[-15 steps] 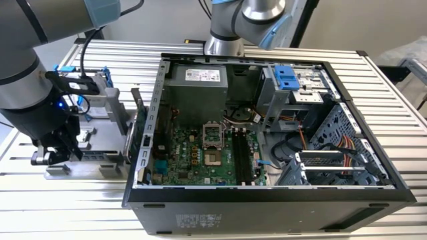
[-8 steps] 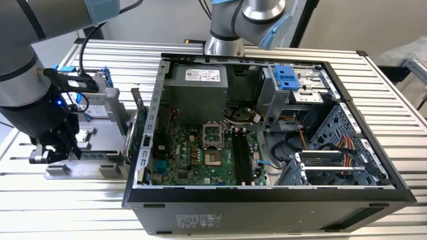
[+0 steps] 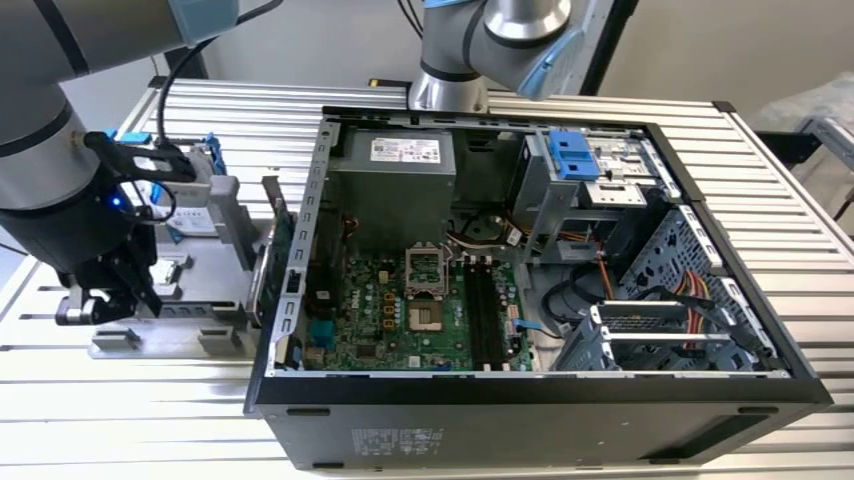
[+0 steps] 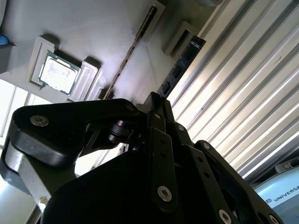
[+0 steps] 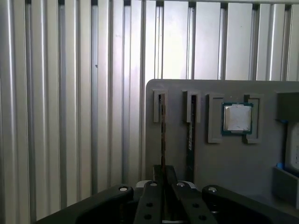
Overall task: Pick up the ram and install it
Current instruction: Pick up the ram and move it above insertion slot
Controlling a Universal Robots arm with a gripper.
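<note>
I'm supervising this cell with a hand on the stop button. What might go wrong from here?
1. The gripper holds the ram, lifted out of its narrow slot in the gray tray; a tilted insertion might bind or bend it.
2. A second stick stands in the neighbouring slot, close beside; the gripper may knock it.
3. The bare processor lies in a pocket of the same tray and might get brushed.

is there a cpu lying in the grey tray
Yes, in the first wrist view a CPU lies flat in a recess of the grey tray.
</note>
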